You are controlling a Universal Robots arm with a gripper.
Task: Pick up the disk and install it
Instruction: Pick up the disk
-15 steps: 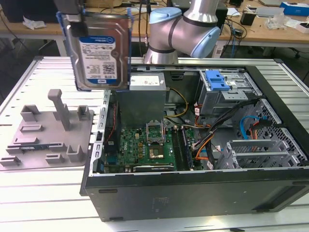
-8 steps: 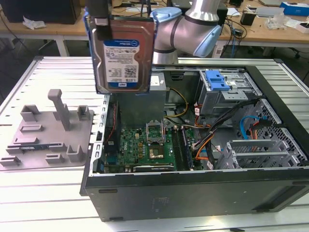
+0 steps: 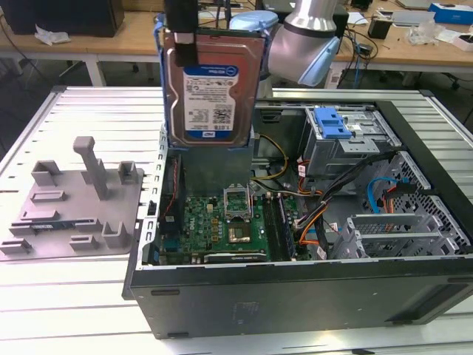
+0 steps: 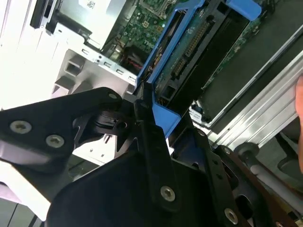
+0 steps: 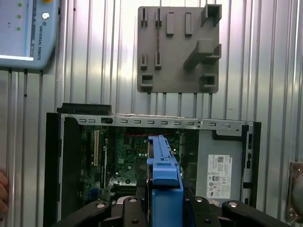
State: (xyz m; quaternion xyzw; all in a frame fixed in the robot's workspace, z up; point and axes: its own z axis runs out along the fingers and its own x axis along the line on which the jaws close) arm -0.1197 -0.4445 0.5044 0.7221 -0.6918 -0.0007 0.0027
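Ribbed metal tabletop [image 3: 66, 111] carries an open computer case [image 3: 295, 292] and a grey holder tray [image 3: 74, 200]. Gripper [image 3: 182, 48] is clamped on the upper edge of the disk [image 3: 214, 92], suspending it upright above the case's open interior.

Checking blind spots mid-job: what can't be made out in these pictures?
Exterior view: the top edge cuts off the tool; the disk hides part of the case behind it.
Second wrist view: the tool's black body covers the disk's near end.
First wrist view: disk is edge-on, so its label is hidden.
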